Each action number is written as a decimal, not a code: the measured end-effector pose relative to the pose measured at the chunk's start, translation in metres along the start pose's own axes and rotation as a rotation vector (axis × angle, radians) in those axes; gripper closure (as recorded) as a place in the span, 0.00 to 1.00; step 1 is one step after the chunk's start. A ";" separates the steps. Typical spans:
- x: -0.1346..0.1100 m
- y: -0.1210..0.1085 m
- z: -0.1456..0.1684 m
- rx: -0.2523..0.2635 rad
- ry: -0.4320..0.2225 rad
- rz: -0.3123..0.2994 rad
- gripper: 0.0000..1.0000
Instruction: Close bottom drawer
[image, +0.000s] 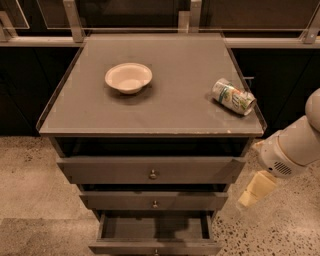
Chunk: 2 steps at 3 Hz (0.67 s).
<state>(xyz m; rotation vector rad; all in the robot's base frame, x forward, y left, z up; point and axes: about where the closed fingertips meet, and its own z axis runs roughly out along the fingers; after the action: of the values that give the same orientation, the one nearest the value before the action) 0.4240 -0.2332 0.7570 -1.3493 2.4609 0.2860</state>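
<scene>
The bottom drawer (155, 246) of the grey-brown cabinet is pulled out, its inside showing and empty; its thin front panel sits at the lower edge of the view, with a tiny knob. Above it are the mid-width drawer (154, 201) and the widest top drawer (150, 171), both slightly out. My gripper (254, 191), pale yellow at the end of the white arm, hangs to the right of the cabinet at the height of the middle drawer. It touches nothing.
On the cabinet top (175, 107) sit a white bowl (128, 77) at the left and a can lying on its side (233, 96) near the right edge. Speckled floor surrounds the cabinet. A railing and dark panels stand behind.
</scene>
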 end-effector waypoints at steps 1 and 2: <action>0.000 0.000 0.000 0.000 0.000 0.001 0.00; 0.015 0.004 0.024 -0.051 -0.051 0.064 0.00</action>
<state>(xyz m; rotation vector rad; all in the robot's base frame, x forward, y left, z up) 0.4171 -0.2353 0.7294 -1.2690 2.4730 0.3964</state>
